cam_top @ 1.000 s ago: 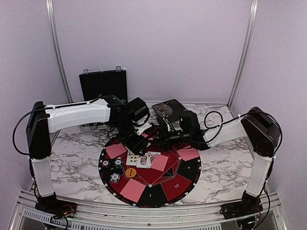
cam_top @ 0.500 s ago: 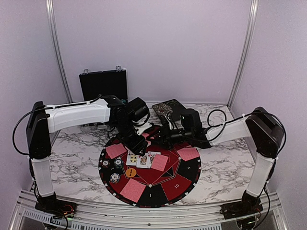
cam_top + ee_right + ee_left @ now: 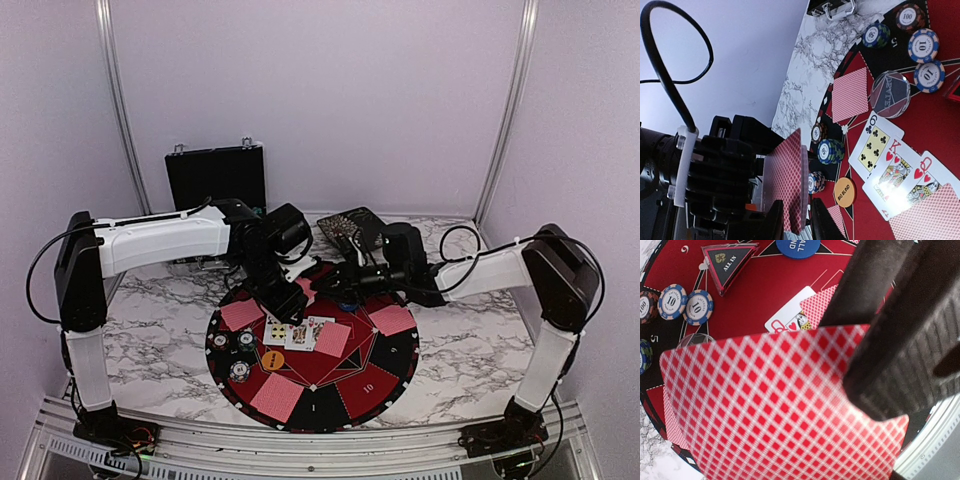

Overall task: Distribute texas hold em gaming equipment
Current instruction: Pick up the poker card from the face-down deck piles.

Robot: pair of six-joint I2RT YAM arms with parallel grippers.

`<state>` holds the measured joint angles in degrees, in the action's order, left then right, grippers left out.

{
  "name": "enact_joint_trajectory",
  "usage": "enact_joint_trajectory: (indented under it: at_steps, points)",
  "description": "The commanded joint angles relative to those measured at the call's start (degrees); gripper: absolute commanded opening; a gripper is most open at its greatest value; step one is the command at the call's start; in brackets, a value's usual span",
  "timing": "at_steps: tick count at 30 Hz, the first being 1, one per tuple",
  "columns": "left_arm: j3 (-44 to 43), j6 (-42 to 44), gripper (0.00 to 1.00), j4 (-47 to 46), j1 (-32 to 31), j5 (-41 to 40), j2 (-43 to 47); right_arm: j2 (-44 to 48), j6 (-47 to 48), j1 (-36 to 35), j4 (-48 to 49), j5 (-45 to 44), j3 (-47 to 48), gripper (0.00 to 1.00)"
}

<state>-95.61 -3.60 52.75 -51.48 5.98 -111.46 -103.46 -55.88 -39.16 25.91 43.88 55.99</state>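
**A:** What is held over the mat?

**B:** A thin stack of red-backed cards [image 3: 765, 405] is clamped in the left pincer [image 3: 288, 298]. It is held above the round red-and-black mat [image 3: 395, 375], near the mat's 11 o'clock edge. The right pincer [image 3: 797, 221] is brought in from the 3 o'clock side, with one finger on each side of the stack's edge. The gap is narrow, and it cannot be told whether a card is actually pinched.

**A:** What is already laid out?

**B:** Three face-up cards [image 3: 890, 172], a six, a king and a queen, are seen at the mat's centre. An orange button [image 3: 845, 191] lies just beside them. Chips [image 3: 831, 150] are grouped near 9 o'clock. Face-down cards [image 3: 275, 397] are placed at 7, 10 and 2 o'clock. The mat is carried by a marbled worktop [image 3: 470, 350].

**A:** What could go wrong from here?

**B:** Several cards could be taken instead of one, because the whole edge of the stack is straddled. If the card is pulled while the left clamp is firm, it could be bent or could slip free. If that clamp is loose, the stack could be dragged out and spilled onto the face-up cards and chips below.
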Motion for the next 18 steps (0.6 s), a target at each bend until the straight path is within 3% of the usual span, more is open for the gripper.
enact_joint_trajectory:
  at_steps: [1,8,18]
  points:
    - [-0.18,0.52,0.35,0.86,-0.27,0.46,-1.01,1.94,0.23,0.65,0.11,0.04,-0.34,0.14]
    - [-0.54,0.35,0.35,0.91,-0.25,0.35,-1.38,2.28,-0.35,1.08,1.19,1.32,-1.42,0.00]
    - [-0.02,0.43,0.35,0.95,-0.21,0.14,-1.30,3.85,0.48,5.49,1.26,5.42,-3.81,0.00]
